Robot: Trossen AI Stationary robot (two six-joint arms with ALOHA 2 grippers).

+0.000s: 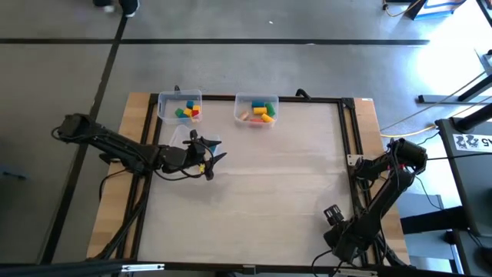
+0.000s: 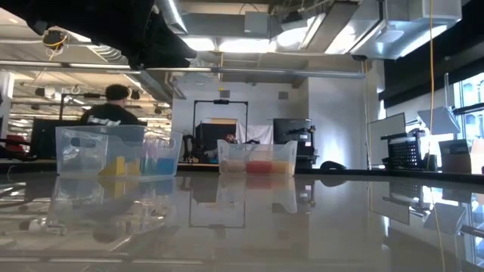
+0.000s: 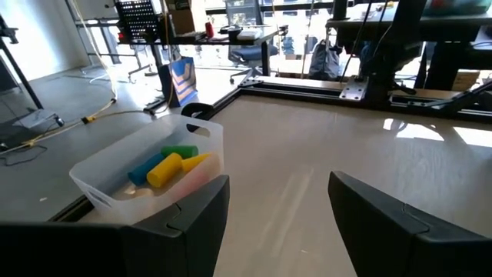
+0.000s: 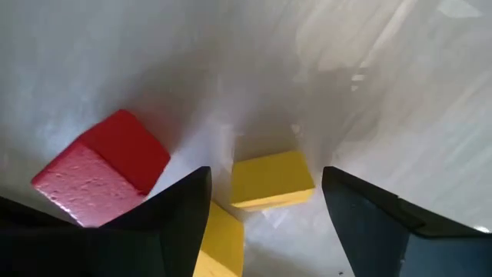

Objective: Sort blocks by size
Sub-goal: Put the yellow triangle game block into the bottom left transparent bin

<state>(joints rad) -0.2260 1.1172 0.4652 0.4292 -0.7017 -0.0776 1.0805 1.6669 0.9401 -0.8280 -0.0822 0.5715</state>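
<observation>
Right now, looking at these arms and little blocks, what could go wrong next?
1. The right tool is open and faces a yellow block, with a second yellow block tight beside it and a red block nearby. Closing might catch two, or knock one away.
2. The left tool, open and empty, sits near a clear bin. A careless swing could shove it.

Table [image 1: 261, 200] with three bins [image 1: 179, 108]
</observation>
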